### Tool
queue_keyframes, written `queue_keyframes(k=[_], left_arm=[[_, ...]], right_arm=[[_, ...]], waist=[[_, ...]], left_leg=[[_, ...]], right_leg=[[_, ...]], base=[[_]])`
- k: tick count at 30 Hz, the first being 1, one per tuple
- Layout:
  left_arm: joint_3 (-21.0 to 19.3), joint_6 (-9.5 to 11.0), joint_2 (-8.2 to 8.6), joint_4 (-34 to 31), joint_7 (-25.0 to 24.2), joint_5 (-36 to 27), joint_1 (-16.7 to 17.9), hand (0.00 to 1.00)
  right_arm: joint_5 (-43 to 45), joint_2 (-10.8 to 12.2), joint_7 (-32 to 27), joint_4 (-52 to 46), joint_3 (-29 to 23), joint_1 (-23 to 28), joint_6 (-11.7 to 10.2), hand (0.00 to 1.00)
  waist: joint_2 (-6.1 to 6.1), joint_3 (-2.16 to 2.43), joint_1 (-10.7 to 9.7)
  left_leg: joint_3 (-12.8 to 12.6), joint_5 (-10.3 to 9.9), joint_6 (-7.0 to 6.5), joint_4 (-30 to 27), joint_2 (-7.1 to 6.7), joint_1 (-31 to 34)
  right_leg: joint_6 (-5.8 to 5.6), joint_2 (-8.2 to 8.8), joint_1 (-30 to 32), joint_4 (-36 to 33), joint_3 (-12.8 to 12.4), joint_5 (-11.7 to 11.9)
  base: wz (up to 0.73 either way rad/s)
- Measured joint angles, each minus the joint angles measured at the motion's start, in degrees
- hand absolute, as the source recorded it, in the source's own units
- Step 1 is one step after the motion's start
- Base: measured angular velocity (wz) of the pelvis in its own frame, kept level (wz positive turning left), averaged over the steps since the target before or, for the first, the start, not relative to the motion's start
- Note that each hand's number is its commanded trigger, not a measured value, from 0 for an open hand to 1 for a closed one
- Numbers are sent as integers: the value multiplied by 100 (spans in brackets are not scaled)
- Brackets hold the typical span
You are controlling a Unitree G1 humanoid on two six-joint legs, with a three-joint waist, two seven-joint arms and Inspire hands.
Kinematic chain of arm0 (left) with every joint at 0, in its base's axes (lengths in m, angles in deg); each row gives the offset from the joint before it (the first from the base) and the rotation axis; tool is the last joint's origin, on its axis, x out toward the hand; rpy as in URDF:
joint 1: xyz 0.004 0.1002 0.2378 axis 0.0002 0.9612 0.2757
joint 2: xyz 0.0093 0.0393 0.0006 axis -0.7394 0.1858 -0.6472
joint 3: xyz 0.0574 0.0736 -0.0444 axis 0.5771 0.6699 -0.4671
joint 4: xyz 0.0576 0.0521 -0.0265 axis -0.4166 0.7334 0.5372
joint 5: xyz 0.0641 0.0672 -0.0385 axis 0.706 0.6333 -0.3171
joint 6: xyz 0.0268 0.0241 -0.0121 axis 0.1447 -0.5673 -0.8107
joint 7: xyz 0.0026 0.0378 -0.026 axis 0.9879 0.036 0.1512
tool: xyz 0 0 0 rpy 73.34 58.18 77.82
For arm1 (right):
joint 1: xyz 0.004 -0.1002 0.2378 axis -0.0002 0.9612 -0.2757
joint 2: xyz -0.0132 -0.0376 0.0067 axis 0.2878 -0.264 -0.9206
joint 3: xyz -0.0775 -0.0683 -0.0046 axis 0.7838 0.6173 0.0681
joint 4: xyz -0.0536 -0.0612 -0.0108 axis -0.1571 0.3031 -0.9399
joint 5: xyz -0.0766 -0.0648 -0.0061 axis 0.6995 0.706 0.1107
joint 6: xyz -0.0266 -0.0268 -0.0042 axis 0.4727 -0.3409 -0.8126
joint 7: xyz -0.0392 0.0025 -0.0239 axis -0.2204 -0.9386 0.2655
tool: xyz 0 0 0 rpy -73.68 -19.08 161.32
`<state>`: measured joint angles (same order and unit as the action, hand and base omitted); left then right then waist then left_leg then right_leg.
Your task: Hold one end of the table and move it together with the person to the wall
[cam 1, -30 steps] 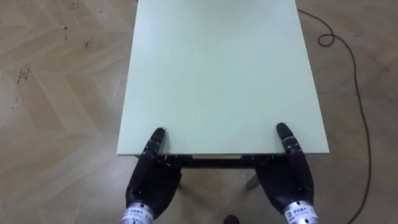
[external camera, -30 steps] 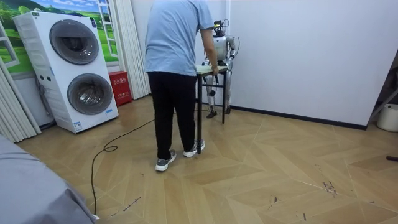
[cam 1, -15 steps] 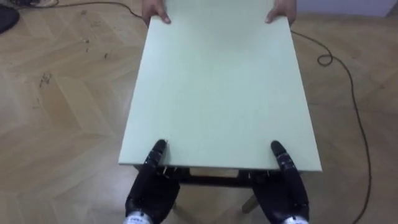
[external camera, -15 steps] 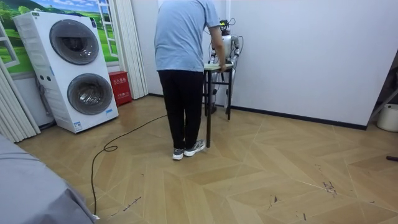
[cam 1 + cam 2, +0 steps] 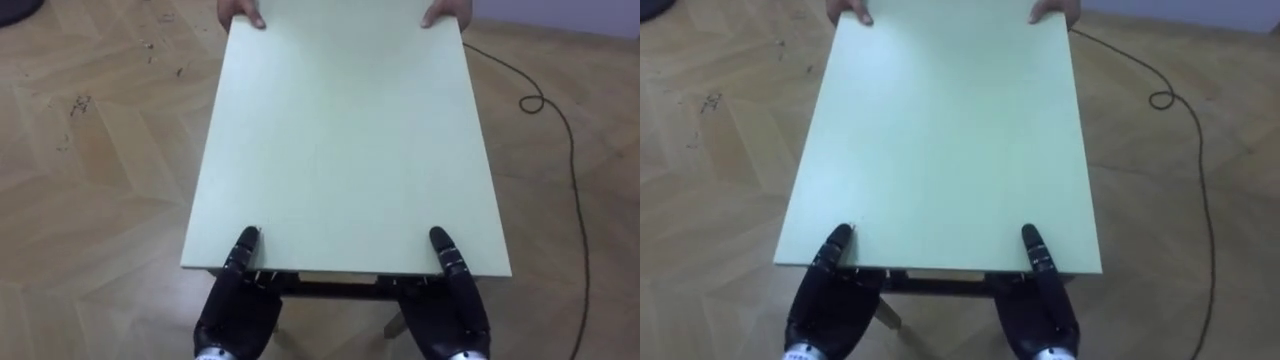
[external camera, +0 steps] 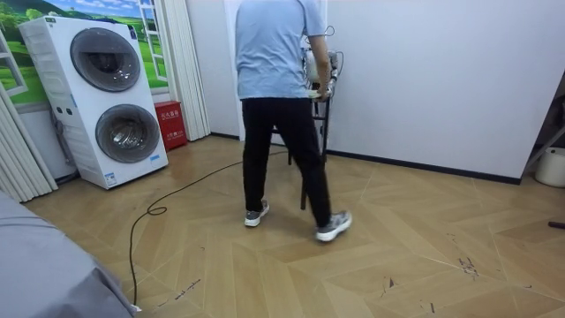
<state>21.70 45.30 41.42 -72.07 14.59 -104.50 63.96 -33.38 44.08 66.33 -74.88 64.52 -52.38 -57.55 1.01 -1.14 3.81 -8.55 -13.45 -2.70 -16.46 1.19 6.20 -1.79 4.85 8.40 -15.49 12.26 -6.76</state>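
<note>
- The table (image 5: 340, 140) has a plain pale green top and stands lengthwise before the robot, its near short edge at the robot's hands and its far short edge at the person's.
- The left hand (image 5: 238, 305) is at the near edge, close to the near left corner. Its thumb lies flat on the top and the rest of the hand is tucked below the edge.
- The right hand (image 5: 450, 310) is at the same edge, close to the near right corner, with its thumb on the top in the same way.
- The fingers of both hands run under the board out of sight, so each hold looks like a pinch of the edge between the thumb above and the hand below.
- One of the person's hands (image 5: 240, 12) grips the far left corner and the other hand (image 5: 447, 10) grips the far right corner.
- In the room view the person (image 6: 274, 53) stands with their back to the camera and legs set wide apart, arms reaching forward to the table, with the robot just behind them by the white wall (image 6: 441, 79).
- A dark frame shows beneath the near edge, between the robot's hands.
- A thin cable (image 5: 570, 150) curls over the wooden floor (image 5: 90, 200) beyond the table's right edge.
- Two stacked washing machines (image 6: 97, 97) stand at the room view's left.
</note>
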Motion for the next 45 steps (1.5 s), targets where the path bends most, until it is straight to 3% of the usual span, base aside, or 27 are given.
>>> queue_keyframes(k=[5, 10, 16, 19, 21, 24, 26, 27, 28, 29, 30, 31, 32, 33, 34, 36, 39, 42, 45], left_arm=[[-25, 0, 0, -1, -64, -17, 52, 100], [-19, 4, -82, -4, -446, -44, 99, 100], [-64, 71, -67, -105, -549, -118, 281, 100], [-54, 55, -46, -101, -555, -118, 295, 100], [-54, 57, -44, -101, -554, -114, 307, 100], [-51, 26, -40, -101, -492, -125, 247, 100], [-87, -28, 34, -101, -474, -126, 225, 100], [-56, -63, 80, -99, -464, -127, 227, 100], [9, -72, 97, -73, -444, -153, 199, 100], [47, -71, 91, -67, -443, -188, 197, 100], [78, -45, 16, -109, -450, -241, 196, 100], [70, -56, 74, -59, -442, -291, 179, 100], [61, -79, 117, -57, -437, -294, 200, 100], [39, -140, 161, -84, -465, -326, 279, 100], [28, -174, 164, -117, -465, -305, 283, 100], [-1, -205, 164, -126, -465, -262, 163, 100], [-25, -159, 165, -177, -397, -244, 111, 100], [-46, -48, 163, -204, -371, -258, 145, 100], [-73, -15, 164, -207, -367, -257, 147, 100]], right_arm=[[4, -48, 31, 1, 53, -50, -11, 100], [-51, -87, 34, 63, 74, -233, -8, 100], [-14, -176, 41, 60, 149, -403, 44, 100], [10, -199, 40, 62, 121, -410, 74, 100], [70, -178, 40, 62, 121, -400, 87, 100], [121, -167, 39, 6, 56, -388, 142, 100], [224, -168, 37, -16, -57, -435, 162, 100], [240, -177, 37, -17, -123, -436, 163, 100], [239, -210, 37, -13, -177, -433, 169, 100], [257, -202, 37, -12, -199, -421, 169, 100], [382, -105, 37, -26, -223, -422, 167, 100], [481, -125, 30, -53, -264, -441, 168, 100], [507, -145, 22, -56, -280, -479, 169, 100], [518, -158, -34, -56, -280, -547, 173, 100], [527, -140, -49, -59, -291, -565, 173, 100], [483, -169, -46, -137, -307, -574, 160, 100], [509, -158, -101, -169, -298, -612, 148, 100], [577, -87, -163, -169, -237, -628, 149, 100], [626, -11, -197, -168, -230, -634, 151, 100]], waist=[[14, -15, 145], [-20, -39, 276], [-80, -36, 295], [-100, -39, 297], [-124, -43, 286], [-201, -20, 246], [-257, -14, 261], [-296, -4, 254], [-360, -29, 193], [-413, -14, 175], [-369, 10, 171], [-386, 27, 109], [-437, 23, 111], [-463, 12, 121], [-517, 39, 111], [-529, 25, 43], [-480, 11, 76], [-471, 9, 140], [-415, -4, 172]], left_leg=[[149, 8, 12, 42, 1, 16], [451, 61, 62, 75, -17, 158], [896, 153, 111, 40, -95, 254], [883, 153, 111, -35, -91, 261], [1007, 154, 112, -101, -100, 271], [1381, 196, 181, -109, -168, 335], [1406, 282, 233, -23, -216, 428], [1304, 459, 242, 206, -215, 376], [1051, 653, 210, 458, -155, 219], [1021, 685, 209, 510, -63, 185], [1163, 719, 274, 541, -63, 207], [930, 580, 341, 305, -116, 299], [564, 415, 311, -25, -38, 358], [-29, 168, 312, -496, 139, 308], [-339, 50, 327, -549, 224, 136], [-403, -28, 398, -220, 239, -6], [-515, -16, 364, 151, 232, -150], [-546, -4, 335, 191, 187, -174], [-543, 2, 253, 201, 151, -185]], right_leg=[[-3, 3, -90, 93, 126, -2], [-3, 13, -148, 205, 523, -3], [-16, 17, -276, 202, 624, -104], [4, 21, -425, 172, 690, -174], [48, 34, -416, -20, 712, -257], [247, -7, -397, -87, 659, -433], [237, 16, -450, -12, 838, -435], [235, 67, -432, -148, 1086, -432], [249, 133, -277, -612, 1193, -440], [309, 92, -156, -775, 1058, -524], [451, -149, -6, -210, 608, -394], [498, -67, 40, 63, 779, -294], [523, -46, 16, 50, 937, -317], [534, -40, -37, 47, 1184, -319], [544, -60, -125, 69, 1443, -314], [544, -117, -121, 76, 1638, -313], [517, -117, -128, 56, 1520, -326], [423, -64, -155, 47, 1479, -273], [406, 6, -150, -74, 1446, -263]], base=[[17], [34], [47], [54], [53], [64], [60], [81], [90], [93], [91], [81], [57], [45], [56], [82], [35], [8], [20]])
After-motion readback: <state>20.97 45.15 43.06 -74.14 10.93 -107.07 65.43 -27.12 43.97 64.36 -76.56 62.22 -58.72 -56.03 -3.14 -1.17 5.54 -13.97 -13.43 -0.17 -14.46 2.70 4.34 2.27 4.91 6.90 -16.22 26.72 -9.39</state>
